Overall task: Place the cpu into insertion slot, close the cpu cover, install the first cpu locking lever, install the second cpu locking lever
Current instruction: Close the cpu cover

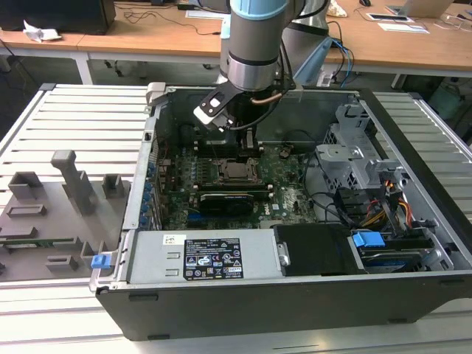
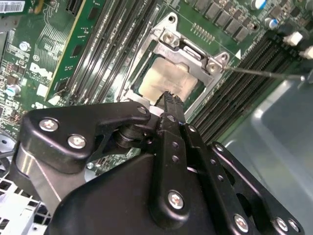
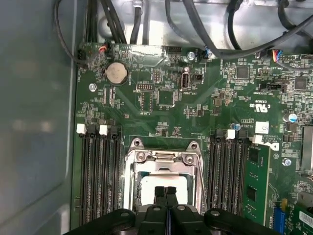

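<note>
First wrist view: the cpu (image 3: pixel 152 183), pale and square, lies in the slot (image 1: pixel 240 171), and the cover (image 3: pixel 194 178) looks flat around it. The end effector (image 3: pixel 165 190) is right over the cpu, fingers pressed together and holding nothing; I cannot tell whether it touches. In the second wrist view, a thin lever (image 2: pixel 264 73) sticks out beside the socket, seemingly unlatched. The cover step looks about finished. Neither lever looks installed yet, and so thin a rod calls for careful fingertip aim.

This looks like a robotics lab: an open computer case (image 1: pixel 258 302) sits on a slatted metal bench (image 1: pixel 81 118), with wooden desks (image 1: pixel 133 38) far behind.
</note>
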Robot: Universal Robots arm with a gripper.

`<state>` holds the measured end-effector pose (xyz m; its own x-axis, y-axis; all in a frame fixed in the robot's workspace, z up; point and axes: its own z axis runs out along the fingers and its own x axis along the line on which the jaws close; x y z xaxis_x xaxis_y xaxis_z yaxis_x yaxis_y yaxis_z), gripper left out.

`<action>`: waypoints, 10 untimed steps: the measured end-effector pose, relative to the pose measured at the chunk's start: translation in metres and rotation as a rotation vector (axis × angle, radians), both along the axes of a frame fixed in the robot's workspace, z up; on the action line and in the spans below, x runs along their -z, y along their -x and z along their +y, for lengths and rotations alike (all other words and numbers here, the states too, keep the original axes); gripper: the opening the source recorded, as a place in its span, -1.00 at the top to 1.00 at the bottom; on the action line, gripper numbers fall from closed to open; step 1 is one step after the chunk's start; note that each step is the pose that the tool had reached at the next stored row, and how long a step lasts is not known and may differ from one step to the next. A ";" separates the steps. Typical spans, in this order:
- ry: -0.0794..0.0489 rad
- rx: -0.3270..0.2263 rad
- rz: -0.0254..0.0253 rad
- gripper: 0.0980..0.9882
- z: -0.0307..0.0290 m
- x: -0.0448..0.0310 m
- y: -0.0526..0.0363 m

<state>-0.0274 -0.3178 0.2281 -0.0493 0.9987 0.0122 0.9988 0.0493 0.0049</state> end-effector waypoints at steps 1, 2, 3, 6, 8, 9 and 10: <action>0.000 -0.002 0.0000 0.97 -0.0001 0.0011 0.0013; 0.000 -0.003 -0.0008 0.97 -0.0001 0.0020 0.0028; 0.000 -0.003 -0.0030 0.97 -0.0002 0.0025 0.0042; 0.000 -0.003 -0.0150 0.97 -0.0001 0.0066 0.0124; 0.000 -0.004 -0.0154 0.97 -0.0001 0.0092 0.0169; 0.000 -0.004 -0.0154 0.97 -0.0002 0.0097 0.0180; 0.000 -0.004 -0.0154 0.97 -0.0002 0.0102 0.0191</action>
